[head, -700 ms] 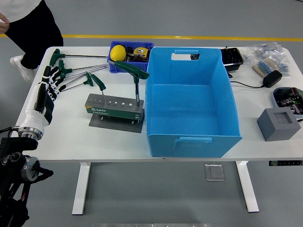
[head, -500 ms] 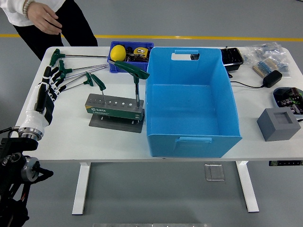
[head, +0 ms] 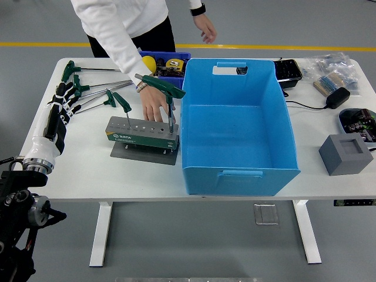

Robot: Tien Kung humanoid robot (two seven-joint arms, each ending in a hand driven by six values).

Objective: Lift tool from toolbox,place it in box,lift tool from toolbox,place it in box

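Resting on the counter (head: pixel 88 170) near its left edge, the robot's left hand (head: pixel 63 100) lies with fingers stretched out and loosely apart, holding nothing; its fingertips sit just beside the handles of the loose T-handle keys (head: pixel 97 97) that lie flat on the counter, shafts pointing roughly to the right and away. The right arm is not in view.

A person at the far side leans in, and the person's hand (head: pixel 154 107) comes down on the back of the toolbox (head: pixel 143 133), a green holder standing on a dark base plate. The hand seems to be there to steady the holder or reach its row of holes.

One tool (head: pixel 165 94) stands in the holder's rightmost hole: its shaft, the long axis, is upright, and its green T-handle lies crosswise on top, slanting from upper left to lower right. Standing this way, it probably has to come straight up.

The blue box (head: pixel 235 176) sits just right of the toolbox, empty, so neither placement appears done.
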